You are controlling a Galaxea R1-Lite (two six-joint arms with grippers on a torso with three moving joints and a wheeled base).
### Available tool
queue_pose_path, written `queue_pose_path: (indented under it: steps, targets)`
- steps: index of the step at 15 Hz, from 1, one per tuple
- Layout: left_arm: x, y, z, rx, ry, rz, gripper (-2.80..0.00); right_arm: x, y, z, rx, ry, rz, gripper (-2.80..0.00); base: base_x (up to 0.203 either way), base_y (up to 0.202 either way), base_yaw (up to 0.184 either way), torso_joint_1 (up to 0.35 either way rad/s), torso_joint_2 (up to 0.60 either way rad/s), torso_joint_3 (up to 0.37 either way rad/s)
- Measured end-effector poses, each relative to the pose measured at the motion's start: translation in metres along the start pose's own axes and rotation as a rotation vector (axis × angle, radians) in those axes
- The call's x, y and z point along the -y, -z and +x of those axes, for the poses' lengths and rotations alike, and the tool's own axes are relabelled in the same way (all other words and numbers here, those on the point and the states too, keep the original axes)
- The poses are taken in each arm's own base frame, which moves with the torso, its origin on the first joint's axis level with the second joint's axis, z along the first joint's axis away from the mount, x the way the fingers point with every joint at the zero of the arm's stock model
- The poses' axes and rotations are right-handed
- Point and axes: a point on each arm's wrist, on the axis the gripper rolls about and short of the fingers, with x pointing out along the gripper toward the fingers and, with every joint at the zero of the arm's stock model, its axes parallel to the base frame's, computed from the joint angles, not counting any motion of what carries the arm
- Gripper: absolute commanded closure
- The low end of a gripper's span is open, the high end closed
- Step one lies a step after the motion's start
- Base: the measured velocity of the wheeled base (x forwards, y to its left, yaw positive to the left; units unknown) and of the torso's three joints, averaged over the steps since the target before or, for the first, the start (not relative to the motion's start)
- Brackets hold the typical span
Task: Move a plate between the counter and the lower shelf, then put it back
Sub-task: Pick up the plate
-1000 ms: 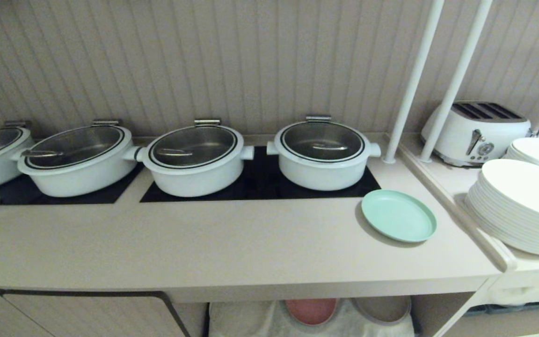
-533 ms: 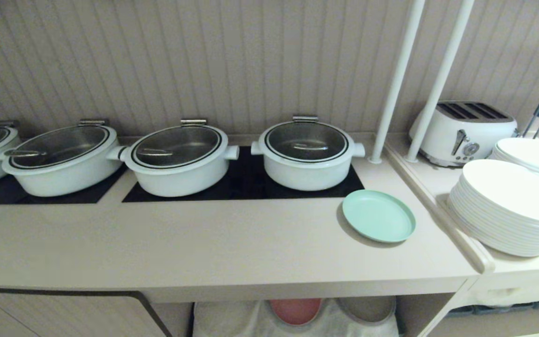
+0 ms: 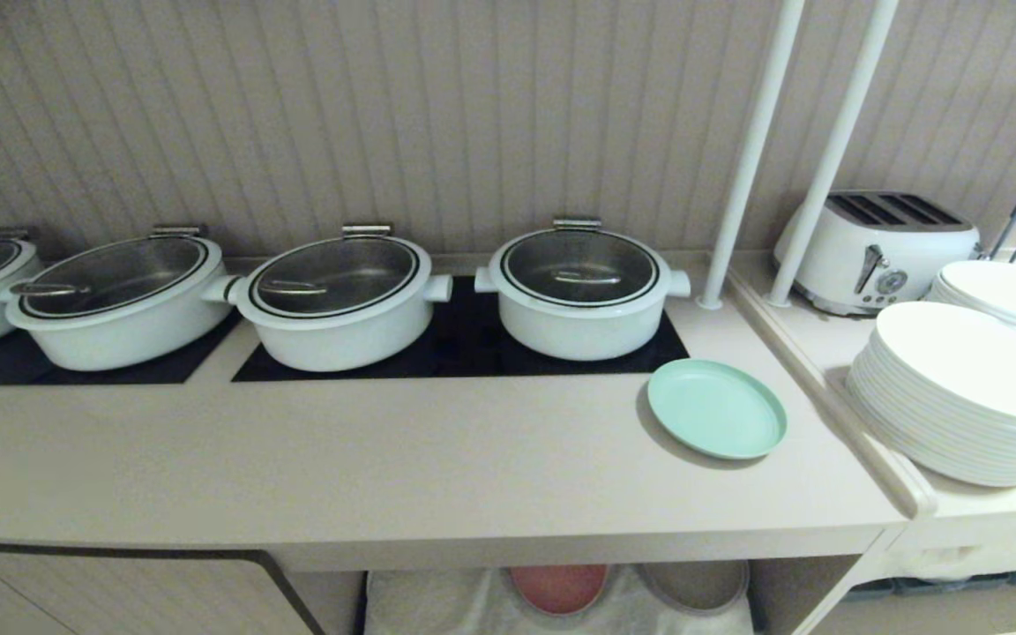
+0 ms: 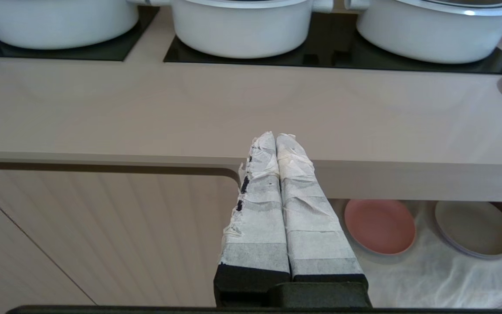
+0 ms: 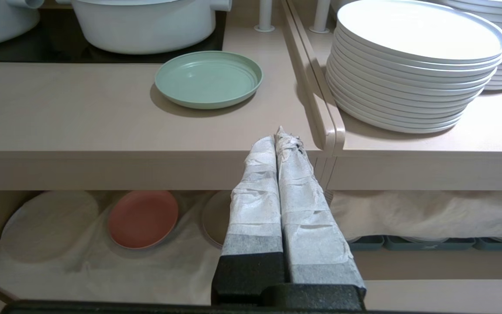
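**Head view: plate sat on counter, both grippers shut and empty**

Landmark = counter (image 3: 384, 459), the long beige worktop with black cooktop panels (image 3: 464, 348) inset along its back. Four white pots (image 3: 580, 291) with glass lids stood on those panels. Off the counter's right end, past a raised divider, were stacks of white plates (image 3: 958, 397), and behind them a white toaster (image 3: 874, 251). Two white poles (image 3: 742, 159) rose from the counter's back right corner.

Lower shelf (image 5: 81, 261) sat under the counter's right part, floor lined with wrinkled white cloth. A pink plate (image 5: 143, 219) and a beige plate (image 4: 473, 227) lay in hollows there, side by side, apart from each other.

Mint-green plate (image 3: 717, 408) lay flat on the counter near its right end, just in front of the rightmost pot, not touching it.

Left gripper (image 4: 276, 136) hung in front of the counter's front edge, taped fingers pressed together, nothing between them. Right gripper (image 5: 279, 136) was likewise in front of the counter's edge, near its right end, below and short of the mint-green plate, fingers together, nothing held. Neither arm showed in the head view.
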Motion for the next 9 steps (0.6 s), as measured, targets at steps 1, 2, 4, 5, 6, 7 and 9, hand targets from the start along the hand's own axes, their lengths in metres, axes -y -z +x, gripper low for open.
queue_pose_path:
  steps: [1,2,4,5,6,7,9]
  targets:
    - [0.0000,0.0000,0.0000,0.000,0.000,0.000,0.00,0.0000,0.0000,0.0000,0.000,-0.001,0.000,0.00,0.000,0.000,0.000,0.000,0.00,0.000]
    - [0.0000,0.0000,0.0000,0.000,0.000,-0.001,0.00,0.0000,0.0000,0.0000,0.000,0.000,0.000,0.00,0.000,0.000,0.000,0.000,0.00,0.000]
    - [0.0000,0.0000,0.0000,0.000,0.000,0.000,0.00,0.0000,0.0000,0.0000,0.000,0.000,0.000,0.00,0.000,0.000,0.000,0.000,0.00,0.000]
    - [0.0000,0.0000,0.0000,0.000,0.000,0.000,0.00,0.0000,0.0000,0.0000,0.000,0.000,-0.001,0.00,0.000,0.000,0.000,0.000,0.00,0.000]
    - [0.0000,0.0000,0.0000,0.000,0.000,0.000,0.00,0.0000,0.0000,0.0000,0.000,0.000,-0.001,0.00,0.000,0.000,0.000,0.000,0.00,0.000]
    - [0.0000,0.0000,0.0000,0.000,0.000,0.000,0.00,0.0000,0.0000,0.0000,0.000,0.000,-0.002,0.00,0.000,0.000,0.000,0.000,0.00,0.000]
    - [0.0000,0.0000,0.0000,0.000,0.000,0.000,0.00,0.0000,0.0000,0.0000,0.000,0.000,-0.001,0.00,0.000,0.000,0.000,0.000,0.00,0.000]
